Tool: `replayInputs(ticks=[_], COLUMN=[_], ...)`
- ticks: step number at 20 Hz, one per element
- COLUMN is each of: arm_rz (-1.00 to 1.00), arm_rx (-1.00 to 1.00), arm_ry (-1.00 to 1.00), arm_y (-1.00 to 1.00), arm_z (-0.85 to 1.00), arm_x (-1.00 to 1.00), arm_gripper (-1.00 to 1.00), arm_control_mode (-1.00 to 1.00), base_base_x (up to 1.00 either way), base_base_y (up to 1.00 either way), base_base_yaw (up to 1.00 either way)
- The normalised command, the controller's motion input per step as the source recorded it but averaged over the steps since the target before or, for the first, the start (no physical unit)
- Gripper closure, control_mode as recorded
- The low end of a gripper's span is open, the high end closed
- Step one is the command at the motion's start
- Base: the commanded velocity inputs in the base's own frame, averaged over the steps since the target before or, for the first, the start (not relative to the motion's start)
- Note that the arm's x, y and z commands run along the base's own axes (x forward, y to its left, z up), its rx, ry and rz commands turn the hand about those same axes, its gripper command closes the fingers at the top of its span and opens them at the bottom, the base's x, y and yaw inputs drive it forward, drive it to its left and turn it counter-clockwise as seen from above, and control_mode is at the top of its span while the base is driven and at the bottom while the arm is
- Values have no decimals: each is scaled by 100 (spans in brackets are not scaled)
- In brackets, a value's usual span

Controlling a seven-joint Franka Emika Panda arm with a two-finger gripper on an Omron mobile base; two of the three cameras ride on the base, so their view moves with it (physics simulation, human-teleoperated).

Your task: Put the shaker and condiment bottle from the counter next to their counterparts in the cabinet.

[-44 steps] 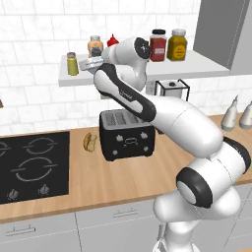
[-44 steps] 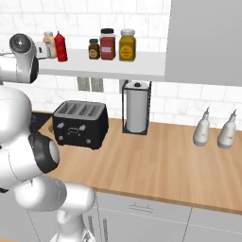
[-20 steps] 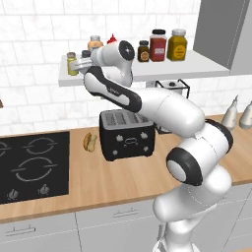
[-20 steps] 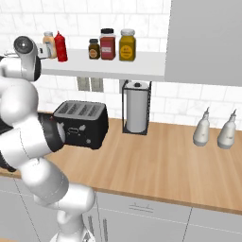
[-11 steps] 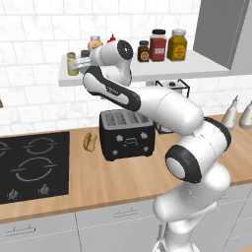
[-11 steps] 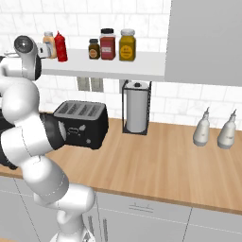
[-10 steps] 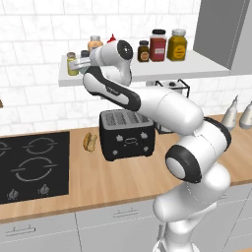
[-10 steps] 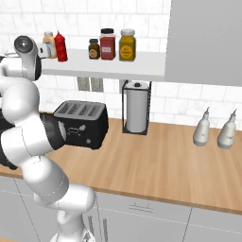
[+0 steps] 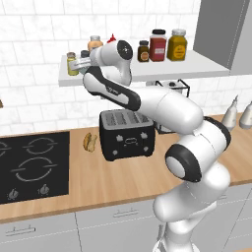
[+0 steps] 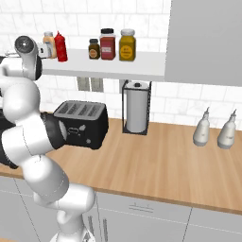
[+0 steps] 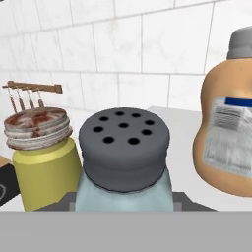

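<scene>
Small pale blue-grey shaker with perforated grey cap (image 11: 124, 162) is held clamped in the closed gripper (image 9: 78, 64) over the pale shelf board (image 9: 147, 74), between olive-green silver-capped shaker (image 11: 42, 157) and peach-orange bottle (image 11: 229, 128), so like sits beside like.

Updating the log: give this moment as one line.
end effector: shut on shaker | place: shelf, between green shaker and peach bottle | red bottle: on shelf

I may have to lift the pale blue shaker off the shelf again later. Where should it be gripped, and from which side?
Grip the shaker on its pale round body, below the wider grey perforated cap, which would stop it slipping down. It stands upright with the olive-green shaker on one side and the peach-orange bottle on the other, so come level from the shelf's open front. The gripper is shut on it that way now.
</scene>
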Motion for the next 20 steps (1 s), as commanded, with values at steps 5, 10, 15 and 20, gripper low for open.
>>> replayInputs(ticks=[5,10,15,20], arm_rz=[0,0,0,0], arm_rx=[0,0,0,0], arm_ry=[0,0,0,0], arm_y=[0,0,0,0], arm_z=[-19,-19,-7,0], arm_x=[11,3,0,0], arm_gripper=[100,-100,-100,-100], arm_control_mode=[-100,-100,-100,-100], base_base_x=[0,0,0,0], base_base_y=[0,0,0,0], base_base_yaw=[0,0,0,0])
